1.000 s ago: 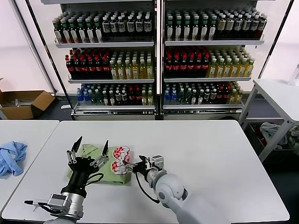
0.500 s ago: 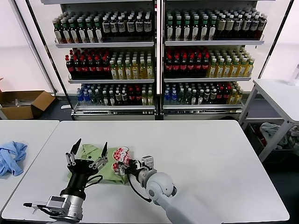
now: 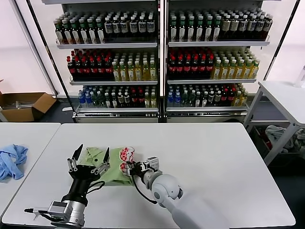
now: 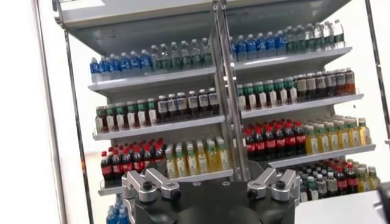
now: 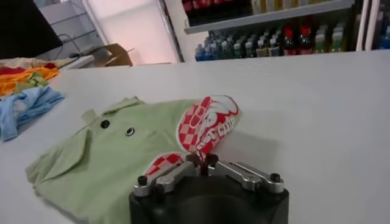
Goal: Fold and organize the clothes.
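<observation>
The clothes are one light green collared shirt (image 3: 114,174) lying folded on the white table (image 3: 205,157), left of centre. Its red-and-white logo (image 3: 127,153) is folded up at the shirt's right edge. My right gripper (image 3: 129,168) lies low on the table at that edge. In the right wrist view the right gripper (image 5: 202,159) is shut on the shirt (image 5: 116,152) just below the logo (image 5: 210,120), with two dark buttons showing near the collar. My left gripper (image 3: 94,150) stands over the shirt's left part, fingers pointing forward, spread open and holding nothing.
A blue cloth (image 3: 11,160) lies on the neighbouring table at the left, also the blue cloth (image 5: 24,105) in the right wrist view. Drink shelves (image 3: 162,57) fill the back. A cardboard box (image 3: 24,105) sits on the floor; a side table (image 3: 286,95) stands at the right.
My right gripper moved left onto the shirt's logo edge and went from open to shut on the cloth. The left gripper stayed open, almost still.
</observation>
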